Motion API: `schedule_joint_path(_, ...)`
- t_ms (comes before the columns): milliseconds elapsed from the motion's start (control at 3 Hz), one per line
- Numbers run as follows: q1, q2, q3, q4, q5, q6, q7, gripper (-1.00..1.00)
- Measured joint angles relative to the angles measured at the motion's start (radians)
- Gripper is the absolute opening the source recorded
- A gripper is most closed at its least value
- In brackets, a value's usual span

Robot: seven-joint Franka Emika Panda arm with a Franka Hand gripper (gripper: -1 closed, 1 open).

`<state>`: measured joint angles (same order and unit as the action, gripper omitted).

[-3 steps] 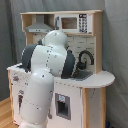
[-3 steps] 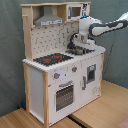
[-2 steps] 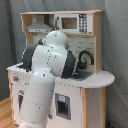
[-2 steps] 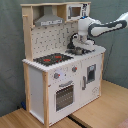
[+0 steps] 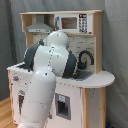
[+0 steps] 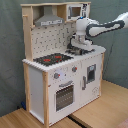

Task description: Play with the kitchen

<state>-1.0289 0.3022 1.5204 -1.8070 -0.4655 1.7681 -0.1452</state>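
I've got the hand (image 6: 76,48) over the kitchen (image 6: 60,80) sink at 3 o'clock of the stovetop (image 6: 52,59). Probably lining up on the faucet (image 5: 85,57). Can't tell its opening

We are observing the white arm (image 5: 47,75) filling the centre and lower left of the first exterior view, blocking most of the kitchen (image 5: 92,80) counter. The black faucet (image 5: 85,57) is showing at centre right, the microwave (image 5: 72,23) at upper centre.
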Motion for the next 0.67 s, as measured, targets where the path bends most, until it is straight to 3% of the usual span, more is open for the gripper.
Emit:
schedule_joint_path(333,0.072,0.01,-0.046,0.047,0.0,-0.04,0.007,-1.0)
schedule_joint_path(667,0.086,0.013,-0.046,0.064,0.0,-0.063,0.012,-1.0)
